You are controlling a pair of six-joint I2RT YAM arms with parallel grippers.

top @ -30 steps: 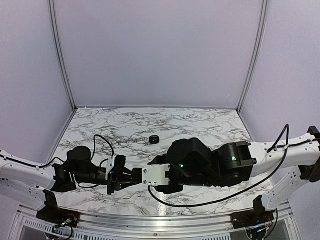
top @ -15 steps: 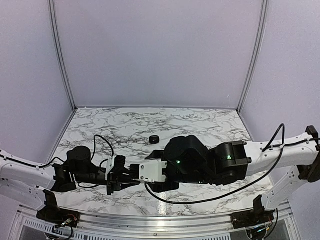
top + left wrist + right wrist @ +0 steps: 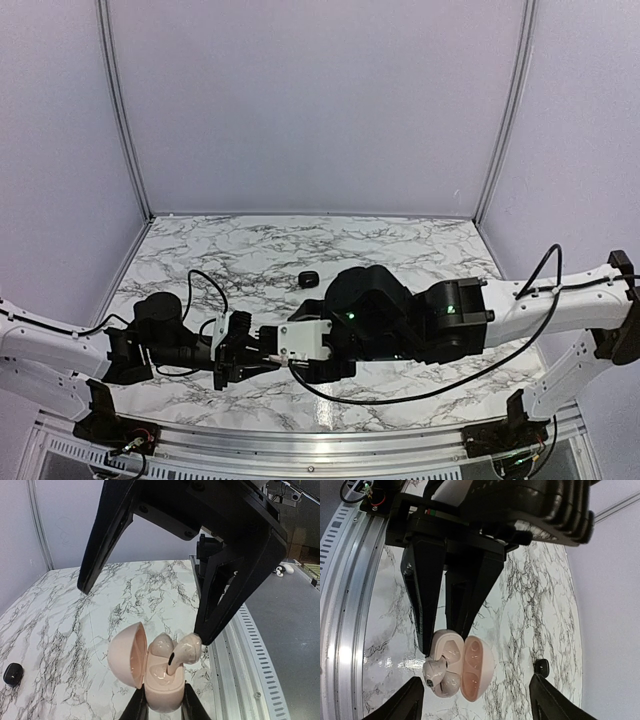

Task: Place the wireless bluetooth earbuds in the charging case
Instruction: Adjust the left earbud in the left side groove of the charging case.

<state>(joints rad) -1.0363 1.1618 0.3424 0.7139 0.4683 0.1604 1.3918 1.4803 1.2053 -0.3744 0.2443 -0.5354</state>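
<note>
The charging case [image 3: 162, 690] is pale pink, its lid [image 3: 127, 655] swung open. My left gripper [image 3: 162, 704] is shut on its base, holding it above the marble. Both earbuds are pale pink. One earbud [image 3: 162, 644] sits in the far well. The other earbud [image 3: 189, 649] stands tilted, its stem in the near well and its head sticking out. My right gripper [image 3: 142, 615] is open and straddles the case, one fingertip [image 3: 202, 636] at the tilted earbud's head. The right wrist view shows the case [image 3: 477, 667], the tilted earbud [image 3: 434, 671] and the open right gripper [image 3: 476, 695].
A small black rounded lump [image 3: 309, 279] lies on the marble table [image 3: 420, 250] behind the arms, and also shows as the lump [image 3: 12, 674] and the lump [image 3: 542, 667] in the wrist views. The metal rail [image 3: 240, 650] runs along the table's near edge beside the case.
My right gripper has moved left, closer over the case, and its jaws have spread wider. The left gripper has kept still with the case.
</note>
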